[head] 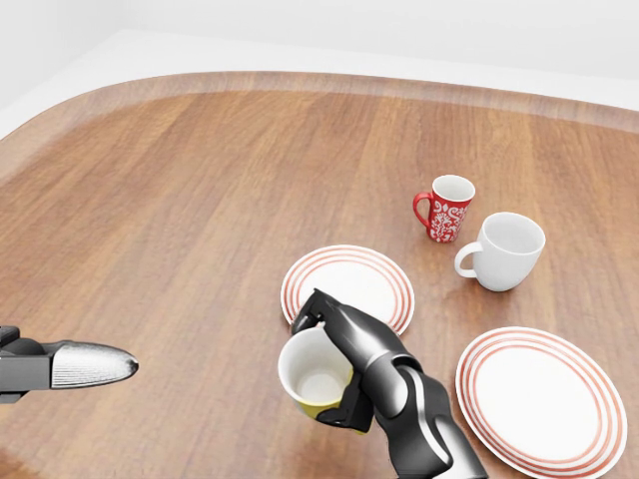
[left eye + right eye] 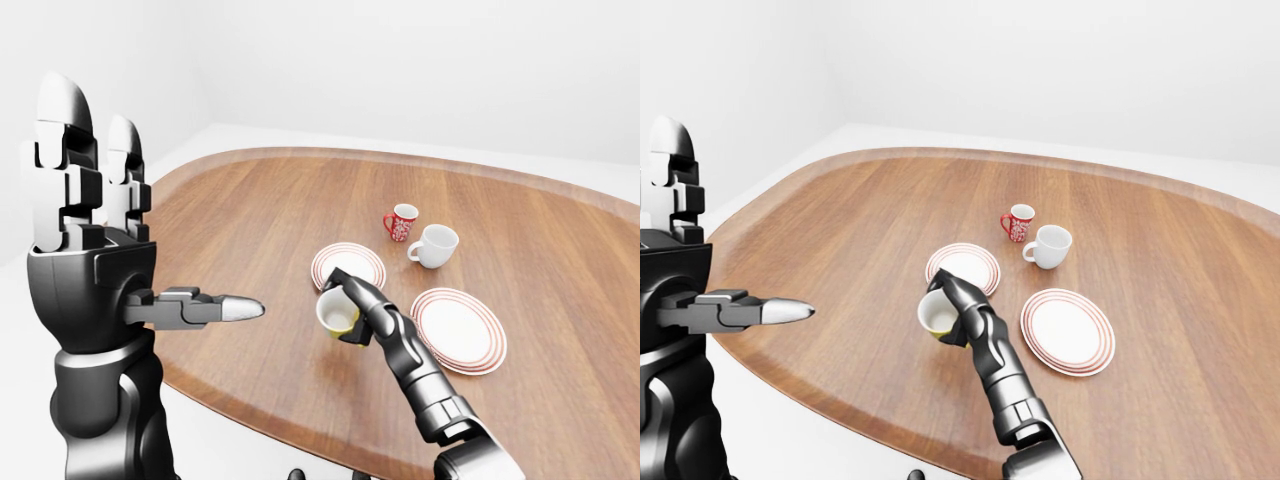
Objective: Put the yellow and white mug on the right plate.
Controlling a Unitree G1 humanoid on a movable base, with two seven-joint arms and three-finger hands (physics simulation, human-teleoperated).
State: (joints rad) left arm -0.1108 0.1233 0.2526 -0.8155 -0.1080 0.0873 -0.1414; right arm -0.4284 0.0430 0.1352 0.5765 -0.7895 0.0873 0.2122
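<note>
Near the table's (image 1: 150, 200) bottom edge in the head view, the right hand (image 1: 344, 354) has its dark fingers closed round the yellow and white mug (image 1: 318, 377), one finger curled over the rim and the others clamped against the side, with the white inside of the cup facing up. The mug sits just below the left plate (image 1: 347, 295), whose lower rim the hand partly hides; from these views I cannot tell whether the mug rests on the wood or hangs a little above it. Over toward the table's right edge lies the right plate (image 1: 541, 399), white with red rings, bare, and clear of the mug. Beyond the plates, nearer the top edge, a red patterned mug (image 1: 447, 208) stands just beside a plain white mug (image 1: 505, 250). Off the table's left edge, the left hand (image 2: 95, 250) is raised with its fingers straight up and spread, thumb pointing sideways, gripping nothing.
</note>
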